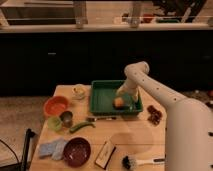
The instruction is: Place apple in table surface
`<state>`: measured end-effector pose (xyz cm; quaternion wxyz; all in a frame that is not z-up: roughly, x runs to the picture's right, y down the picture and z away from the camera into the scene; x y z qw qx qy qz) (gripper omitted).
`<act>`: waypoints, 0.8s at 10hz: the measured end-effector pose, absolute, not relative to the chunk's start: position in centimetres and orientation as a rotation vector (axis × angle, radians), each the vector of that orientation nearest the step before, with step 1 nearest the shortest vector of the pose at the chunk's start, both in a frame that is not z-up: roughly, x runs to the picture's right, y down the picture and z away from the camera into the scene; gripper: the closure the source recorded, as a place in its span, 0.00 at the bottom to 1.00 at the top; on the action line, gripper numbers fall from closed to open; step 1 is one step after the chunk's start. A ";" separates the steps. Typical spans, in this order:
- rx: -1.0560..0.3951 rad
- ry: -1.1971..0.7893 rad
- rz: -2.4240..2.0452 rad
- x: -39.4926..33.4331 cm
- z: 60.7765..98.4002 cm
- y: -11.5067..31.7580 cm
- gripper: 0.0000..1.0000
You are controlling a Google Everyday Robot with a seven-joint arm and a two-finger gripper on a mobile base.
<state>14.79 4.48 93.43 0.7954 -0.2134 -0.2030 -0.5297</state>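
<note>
- Wooden table: you're aiming for bare patch in front of tray, right of green chili. Left side is looking crowded.
- Arm: reaching from right side down into tray.
- Green tray: walls are standing raised, so you're needing a straight lift clear of rim before moving sideways.
- Gripper: sitting low in tray's right half, at apple. Grip state: open. Confirm hold before lifting.
- Apple: lying inside tray near front right, not yet on table. Round, likely rolling, so lower fully before releasing.
</note>
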 end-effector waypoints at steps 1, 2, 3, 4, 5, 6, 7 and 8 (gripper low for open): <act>-0.449 -0.445 -1.147 14.2 93.3 4.2 0.20; -0.441 -0.453 -1.155 13.8 93.3 4.1 0.20; -0.430 -0.467 -1.169 13.2 93.1 4.0 0.20; -0.425 -0.474 -1.175 13.0 93.0 4.0 0.20; -0.419 -0.485 -1.186 12.7 92.9 4.0 0.20; -0.418 -0.501 -1.201 11.9 92.8 4.3 0.20; -0.415 -0.522 -1.222 10.8 92.7 4.7 0.20; -0.421 -0.542 -1.236 10.3 92.7 5.3 0.20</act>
